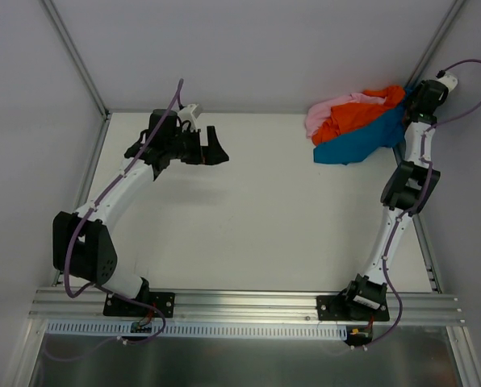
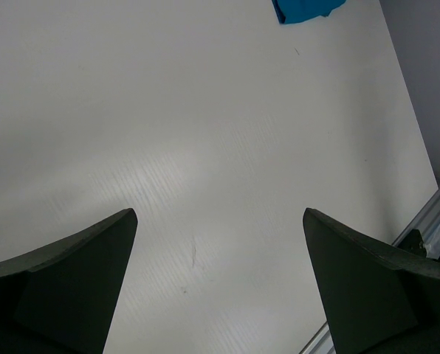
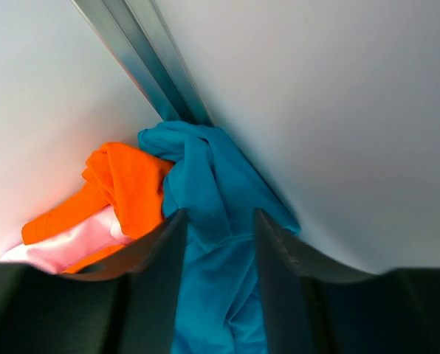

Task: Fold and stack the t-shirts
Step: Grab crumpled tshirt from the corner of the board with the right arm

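Observation:
Three t-shirts lie bunched in a heap at the table's back right corner: teal-blue [image 1: 357, 145], orange [image 1: 353, 119] and pale pink [image 1: 333, 111]. My right gripper [image 1: 410, 101] is at the heap's right end against the wall. In the right wrist view its jaws [image 3: 220, 217] stand narrowly apart with a bunched fold of the teal-blue shirt [image 3: 212, 177] filling the gap. The orange shirt [image 3: 131, 184] and the pink shirt [image 3: 72, 247] lie to the left. My left gripper [image 1: 216, 147] is open and empty above bare table at the back left [image 2: 220, 214].
An aluminium frame post [image 3: 142, 55] runs up the corner behind the heap. Grey walls close the table at the back and sides. A metal rail [image 1: 240, 306] runs along the near edge. A corner of the teal-blue shirt [image 2: 305, 9] shows at the top of the left wrist view.

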You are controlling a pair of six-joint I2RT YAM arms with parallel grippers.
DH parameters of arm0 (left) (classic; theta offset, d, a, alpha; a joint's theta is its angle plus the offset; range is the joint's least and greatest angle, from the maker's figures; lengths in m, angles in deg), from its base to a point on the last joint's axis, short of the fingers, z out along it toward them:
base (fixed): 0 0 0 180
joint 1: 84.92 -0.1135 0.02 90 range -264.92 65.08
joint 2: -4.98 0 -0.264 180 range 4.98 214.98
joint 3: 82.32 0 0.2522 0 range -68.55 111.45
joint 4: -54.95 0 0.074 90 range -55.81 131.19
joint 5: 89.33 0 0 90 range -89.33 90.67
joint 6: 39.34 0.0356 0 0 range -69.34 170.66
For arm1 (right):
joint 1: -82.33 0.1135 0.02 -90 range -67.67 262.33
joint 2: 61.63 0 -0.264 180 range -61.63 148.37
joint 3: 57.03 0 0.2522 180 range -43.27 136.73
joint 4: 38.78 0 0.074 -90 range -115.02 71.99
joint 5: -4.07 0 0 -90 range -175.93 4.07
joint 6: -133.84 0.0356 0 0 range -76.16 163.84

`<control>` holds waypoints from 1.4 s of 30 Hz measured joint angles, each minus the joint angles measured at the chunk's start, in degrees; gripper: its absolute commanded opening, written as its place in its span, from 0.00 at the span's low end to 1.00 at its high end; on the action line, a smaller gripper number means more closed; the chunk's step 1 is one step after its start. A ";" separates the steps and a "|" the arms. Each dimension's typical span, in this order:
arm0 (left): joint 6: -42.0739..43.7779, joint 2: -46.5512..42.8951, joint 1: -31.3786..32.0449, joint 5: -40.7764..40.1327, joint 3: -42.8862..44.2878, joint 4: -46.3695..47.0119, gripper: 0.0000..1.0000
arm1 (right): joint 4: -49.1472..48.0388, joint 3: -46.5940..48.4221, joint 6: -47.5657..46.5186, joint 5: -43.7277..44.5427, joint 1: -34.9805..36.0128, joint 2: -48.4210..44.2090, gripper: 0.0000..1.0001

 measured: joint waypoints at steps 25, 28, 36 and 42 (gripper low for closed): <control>-0.24 3.15 3.21 -2.60 2.40 -1.03 0.99 | -3.10 0.26 1.01 -1.05 -0.02 1.33 0.00; -0.37 3.63 3.65 -2.60 2.86 -0.85 0.99 | -3.13 0.26 1.44 -1.77 -0.02 1.31 0.00; -1.62 4.07 4.46 -2.58 1.97 1.68 0.99 | -0.52 -3.43 2.32 -4.76 -0.04 -2.08 0.00; -1.88 4.07 4.46 -2.60 -1.25 3.13 0.99 | 2.95 -4.66 2.95 -5.16 -0.04 -3.96 0.00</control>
